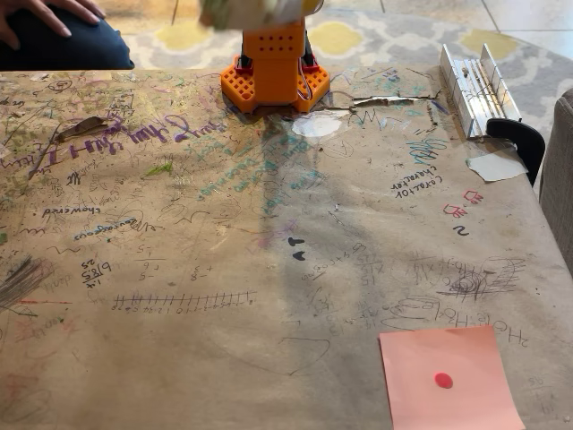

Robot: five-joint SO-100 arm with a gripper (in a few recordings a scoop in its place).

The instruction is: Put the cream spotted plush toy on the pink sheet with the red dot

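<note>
The pink sheet lies flat at the near right corner of the table, with its red dot close to the middle and nothing on it. At the top edge of the fixed view, right above the orange arm base, a blurred cream shape with yellow-green patches hangs in the air. It looks like the cream spotted plush toy, cut off by the frame. Whatever holds it lies beyond the picture's edge, so no fingers show.
Scribbled brown paper covers the table. A metal bracket and a black clamp sit at the far right edge, with a white paper scrap beside them. A person's hand rests at the far left.
</note>
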